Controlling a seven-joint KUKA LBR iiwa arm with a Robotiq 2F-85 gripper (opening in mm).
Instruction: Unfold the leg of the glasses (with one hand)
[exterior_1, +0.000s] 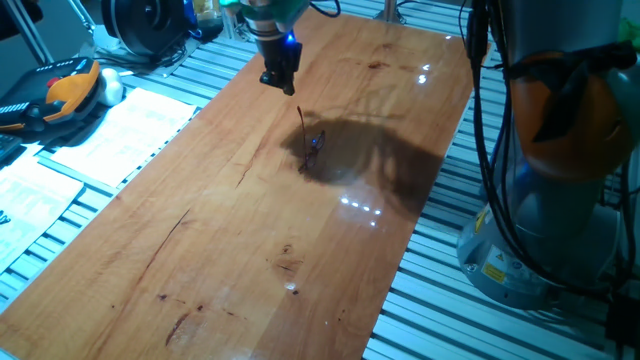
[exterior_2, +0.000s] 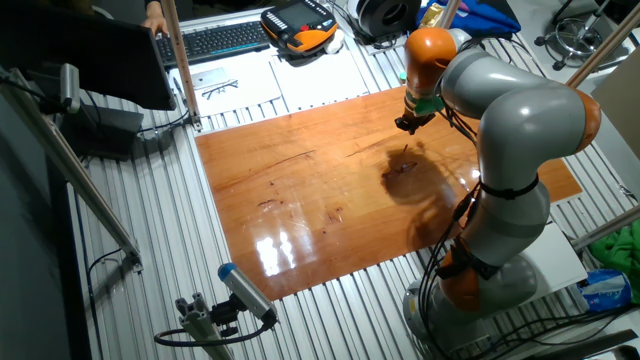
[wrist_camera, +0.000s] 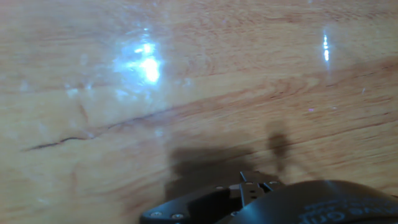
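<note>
The glasses (exterior_1: 311, 143) lie on the wooden table (exterior_1: 200, 250) near its middle. They are a tiny thin wire frame, and one slim leg sticks up and back from it. They also show as a small dark mark in the other fixed view (exterior_2: 403, 162). The hand (exterior_1: 279, 84), black with a blue light, hangs above the table behind and to the left of the glasses, apart from them. Its fingers look slightly apart and hold nothing. In the other fixed view the hand (exterior_2: 406, 124) is just above the glasses. The hand view shows only bare wood and the hand's black body (wrist_camera: 267, 205); the glasses are out of that view.
The arm's grey and orange base (exterior_1: 560, 150) stands at the table's right edge. Papers (exterior_1: 110, 130), an orange and black pendant (exterior_1: 60, 90) and cables lie left of the table. A keyboard (exterior_2: 215, 40) and another pair of glasses on paper (exterior_2: 220, 88) lie beyond the far edge.
</note>
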